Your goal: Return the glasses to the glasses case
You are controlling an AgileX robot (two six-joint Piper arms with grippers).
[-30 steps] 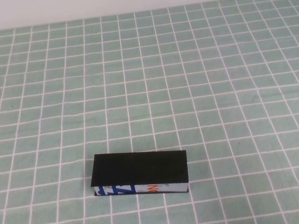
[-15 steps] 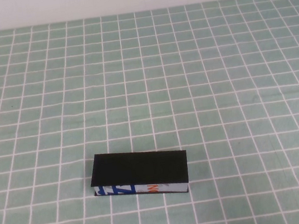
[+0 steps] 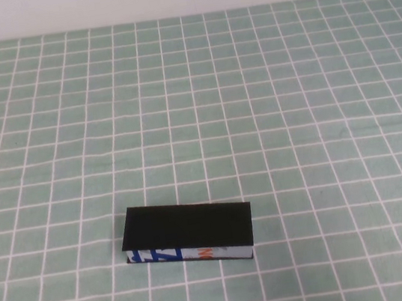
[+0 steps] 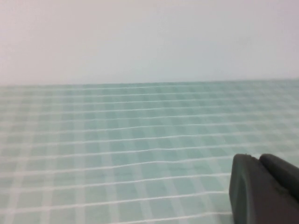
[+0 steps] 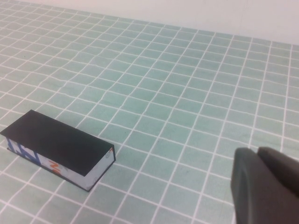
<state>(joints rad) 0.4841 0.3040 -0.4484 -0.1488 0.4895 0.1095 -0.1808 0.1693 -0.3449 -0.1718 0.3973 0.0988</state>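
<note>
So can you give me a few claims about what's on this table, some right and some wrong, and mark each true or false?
1. The glasses case lies shut on the checked cloth. True.
2. A pair of glasses lies beside the case. False: no glasses show in any view.
3. The right gripper grips the case. False: it is apart from the case.
4. The case's printed edge faces the robot. True.
5. The left gripper touches the case. False: only cloth shows in its view.
</note>
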